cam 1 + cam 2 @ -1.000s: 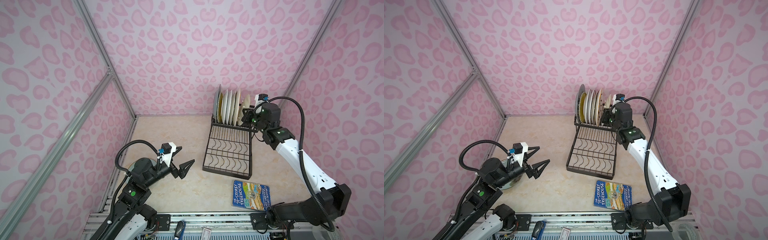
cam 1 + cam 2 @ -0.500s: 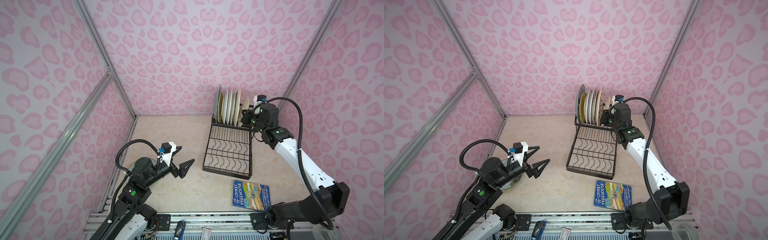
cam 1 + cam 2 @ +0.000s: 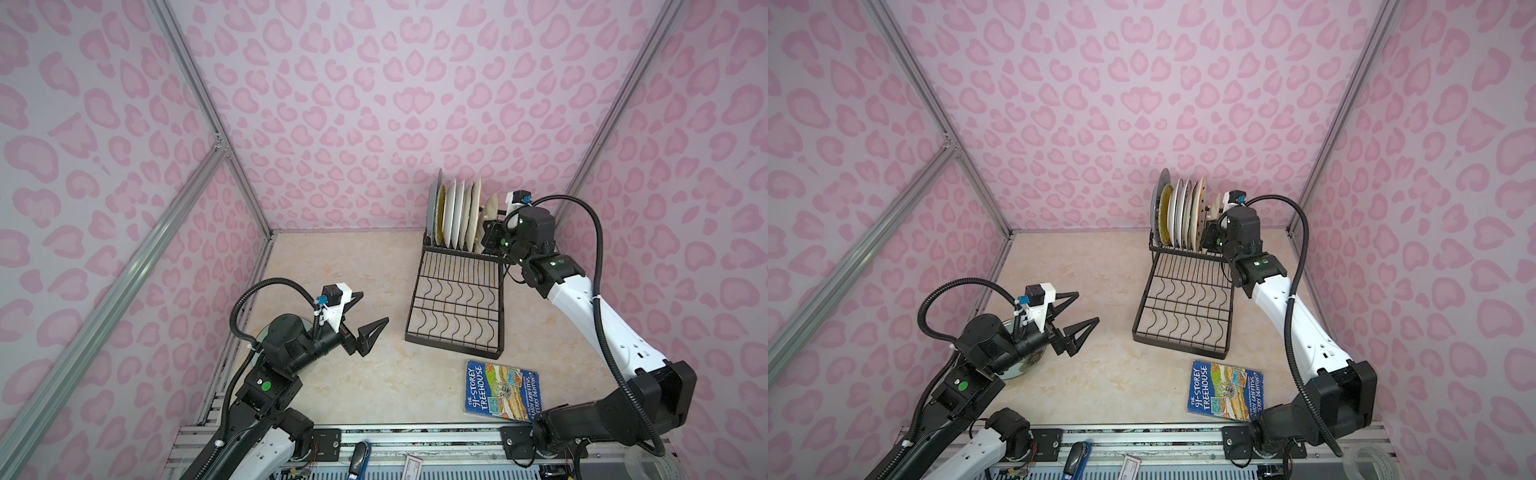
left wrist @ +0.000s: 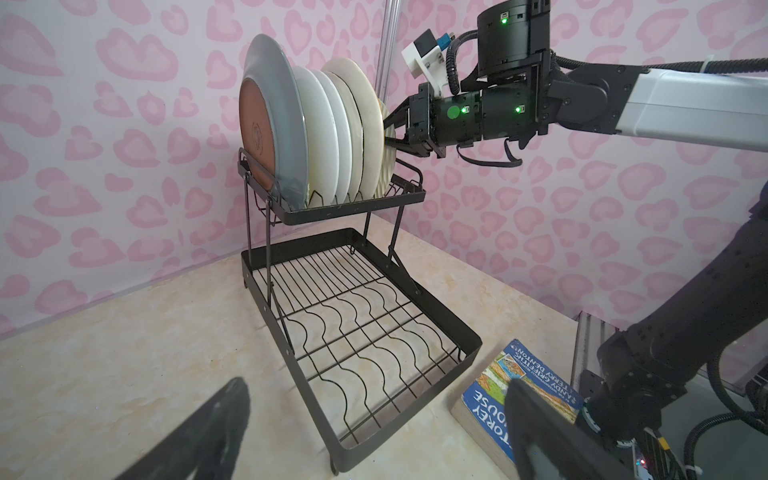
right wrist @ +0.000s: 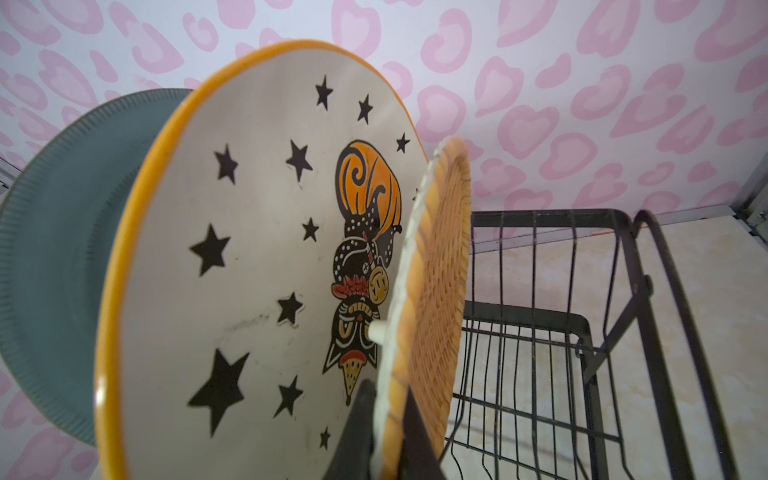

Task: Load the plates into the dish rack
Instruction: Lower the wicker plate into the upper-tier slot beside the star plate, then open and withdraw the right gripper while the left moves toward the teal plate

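Orange woven plate (image 5: 436,291): being held upright in the raised basket of the dish rack (image 4: 415,401), beside the star plate (image 5: 249,270), toward the rear right of the surface (image 3: 332,395). Its rim is being pinched by the right gripper (image 5: 384,436). Left gripper (image 3: 374,306): being held wide open, empty, front left.

**Dish rack and plates.** Black wire dish rack (image 3: 453,348) on the worktop (image 3: 332,270), with a raised slotted basket (image 4: 353,208) behind and a wide flat tray (image 4: 365,328) with wavy wires in front. Plates stand on edge in the basket, packed close. In order they are the teal-grey plate (image 4: 286,124), yellow woven-look plate (image 3: 1166,212), white plates (image 3: 455,212), star plate (image 5: 232,249), and orange woven-look plate (image 5: 440,291) at the end. Another plate (image 3: 1027,363) lies flat on the worktop, largely hidden.
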